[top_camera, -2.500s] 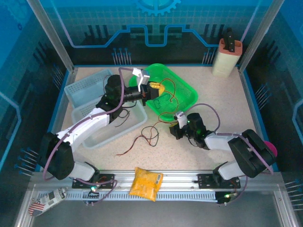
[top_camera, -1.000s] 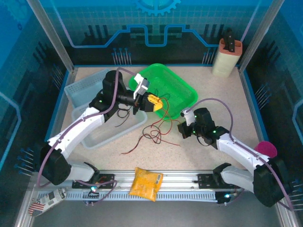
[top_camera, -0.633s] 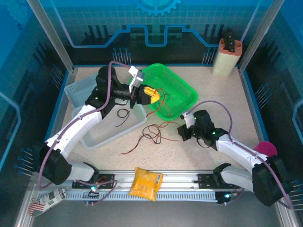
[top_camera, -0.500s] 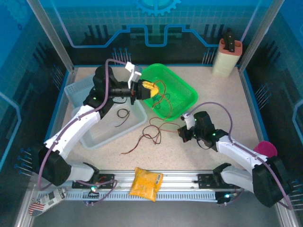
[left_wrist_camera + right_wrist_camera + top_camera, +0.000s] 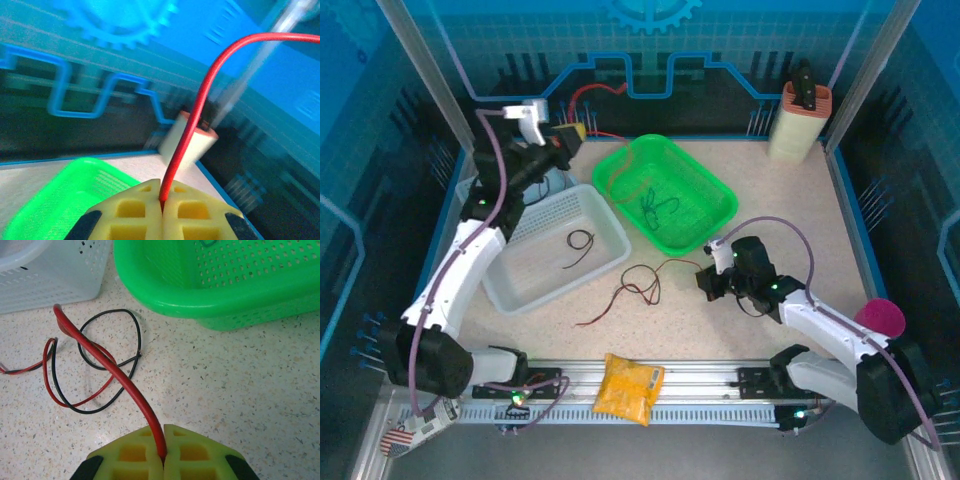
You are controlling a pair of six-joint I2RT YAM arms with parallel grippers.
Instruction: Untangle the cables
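My left gripper (image 5: pixel 570 133) is raised at the back left, above the pale baskets. It is shut on a red cable (image 5: pixel 598 92) that arcs up and to the right from its yellow fingertips (image 5: pixel 145 210). My right gripper (image 5: pixel 706 282) is held low above the table in front of the green basket (image 5: pixel 715 190), shut on another red cable (image 5: pixel 112 365). That cable runs left into a loose red and black tangle (image 5: pixel 635 285) on the tabletop. A dark green cable (image 5: pixel 655 205) lies inside the green basket. A short dark cable (image 5: pixel 582 240) rests in the near pale basket (image 5: pixel 520 285).
A second pale basket (image 5: pixel 470 190) stands behind the first at the left wall. A cream holder (image 5: pixel 798 120) stands at the back right corner. A yellow packet (image 5: pixel 628 388) lies on the front rail, and a pink object (image 5: pixel 880 315) sits at the right edge.
My left arm swung up and left from over the green basket to the back left, carrying a red cable away. A dark green cable stayed in the green basket. The right gripper barely moved.
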